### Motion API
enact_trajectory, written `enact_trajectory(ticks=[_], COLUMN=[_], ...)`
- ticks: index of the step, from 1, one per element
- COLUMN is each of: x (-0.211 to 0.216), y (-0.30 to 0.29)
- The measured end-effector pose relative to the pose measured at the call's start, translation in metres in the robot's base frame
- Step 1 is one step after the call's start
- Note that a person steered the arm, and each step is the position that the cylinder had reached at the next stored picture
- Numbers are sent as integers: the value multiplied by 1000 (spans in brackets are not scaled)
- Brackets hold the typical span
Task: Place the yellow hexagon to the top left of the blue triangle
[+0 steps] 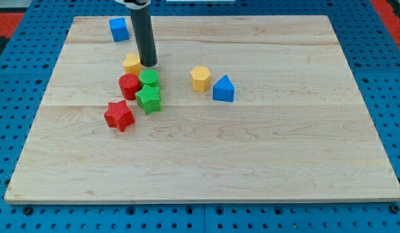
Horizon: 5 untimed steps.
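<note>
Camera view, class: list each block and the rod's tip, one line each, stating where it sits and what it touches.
my tip: down beside the yellow block's right side.
yellow block: above the red cylinder.
yellow hexagon: just left of the blue triangle.
blue triangle: upright.
blue cube: alone, top left.
red cylinder: against the green cylinder.
green cylinder: above the green star.
green star: flat.
red star: apart, lowest.

Yellow hexagon (200, 78), blue triangle (223, 89), red star (119, 116), pale wood board (252, 149).

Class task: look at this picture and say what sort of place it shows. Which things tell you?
Probably a robotics lab bench, not a home or shop. A wooden board lies on a blue perforated table, small coloured blocks such as the blue triangle are scattered on it, and my tip rests beside a yellow block.
</note>
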State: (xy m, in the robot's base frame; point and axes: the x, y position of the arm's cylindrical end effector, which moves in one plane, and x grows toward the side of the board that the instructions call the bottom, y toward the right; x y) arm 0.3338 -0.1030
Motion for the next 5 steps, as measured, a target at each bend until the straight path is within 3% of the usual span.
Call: enact_trajectory(ticks=[2, 3, 4, 5], x=[0, 4, 38, -3], y=[0, 52, 42, -2])
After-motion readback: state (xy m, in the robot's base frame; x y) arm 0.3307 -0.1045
